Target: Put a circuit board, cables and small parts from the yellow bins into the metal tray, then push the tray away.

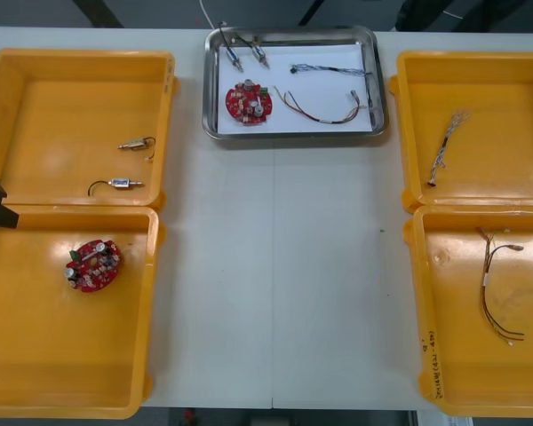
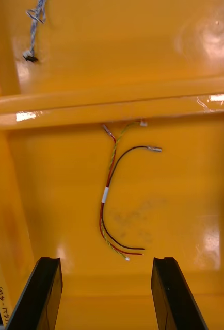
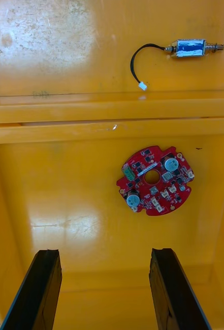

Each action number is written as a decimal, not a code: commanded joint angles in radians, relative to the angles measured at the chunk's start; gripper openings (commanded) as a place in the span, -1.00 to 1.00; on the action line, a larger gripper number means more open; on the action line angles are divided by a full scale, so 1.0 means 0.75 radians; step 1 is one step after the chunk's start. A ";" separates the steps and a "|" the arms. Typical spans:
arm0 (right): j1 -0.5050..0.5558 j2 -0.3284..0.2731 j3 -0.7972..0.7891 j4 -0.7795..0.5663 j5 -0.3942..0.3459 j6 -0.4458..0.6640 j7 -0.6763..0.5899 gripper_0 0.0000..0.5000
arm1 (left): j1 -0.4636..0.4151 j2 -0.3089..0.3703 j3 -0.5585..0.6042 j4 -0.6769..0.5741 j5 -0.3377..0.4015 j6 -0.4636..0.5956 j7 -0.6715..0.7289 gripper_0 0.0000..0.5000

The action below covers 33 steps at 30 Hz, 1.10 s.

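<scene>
Filling the tray: the metal tray (image 1: pixel 293 134) is sitting at the far middle of the desk (image 1: pixel 275 266), holding a tray board (image 1: pixel 249 103), cables (image 1: pixel 327 115) and small metal parts (image 1: pixel 236 59). This step is looking done.
Left tool (image 3: pixel 106 253): hanging open and empty over the near left bin (image 3: pixel 40 196), above a spare board (image 3: pixel 155 180).
Right tool (image 2: pixel 106 260): hanging open and empty over the near right bin (image 2: pixel 184 206), above a red and yellow cable (image 2: pixel 112 198).
Next move: one tool is probably needing to reach the tray's near rim and push it farther.

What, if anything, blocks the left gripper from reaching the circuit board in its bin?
Probably nothing, so yes. The left gripper is open above the yellow bin, and the circuit board lies flat and alone on the bin floor ahead of it.
</scene>
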 commanded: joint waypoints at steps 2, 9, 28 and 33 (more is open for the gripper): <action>0.066 -0.038 -0.038 -0.040 0.056 0.004 -0.012 1.00 | 0.022 0.061 0.037 -0.037 0.010 0.008 -0.037 1.00; 0.070 -0.026 -0.019 -0.022 0.090 0.004 -0.016 1.00 | 0.022 0.061 0.037 -0.037 0.010 0.008 -0.037 1.00; 0.070 -0.020 -0.015 -0.022 0.078 0.004 -0.012 1.00 | 0.022 0.061 0.037 -0.037 0.010 0.008 -0.037 1.00; 0.070 -0.020 -0.015 -0.022 0.078 0.004 -0.012 1.00 | 0.022 0.061 0.037 -0.037 0.010 0.008 -0.037 1.00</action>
